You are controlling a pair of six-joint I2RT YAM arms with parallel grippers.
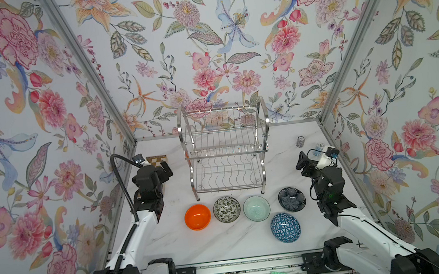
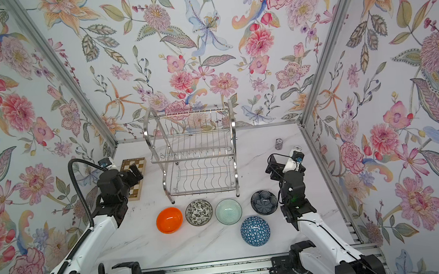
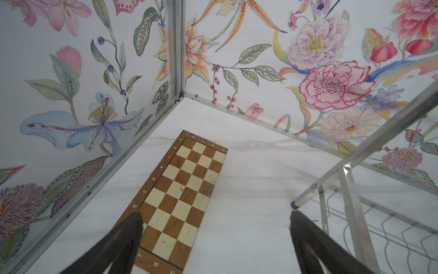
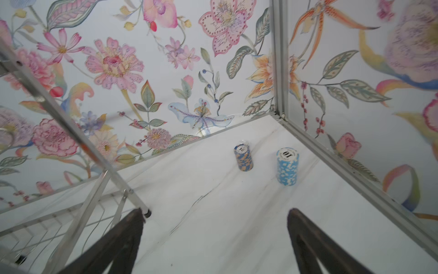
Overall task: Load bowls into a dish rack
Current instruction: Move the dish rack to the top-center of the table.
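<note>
Left gripper (image 3: 215,213) and right gripper (image 4: 215,211) gape empty; the right should pinch the rim of the blue-and-white bowl (image 1: 291,199), seven o'clock from it.

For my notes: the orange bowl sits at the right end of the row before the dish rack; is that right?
No: the orange bowl sits at the left end of the row before the dish rack, per both top views.
</note>
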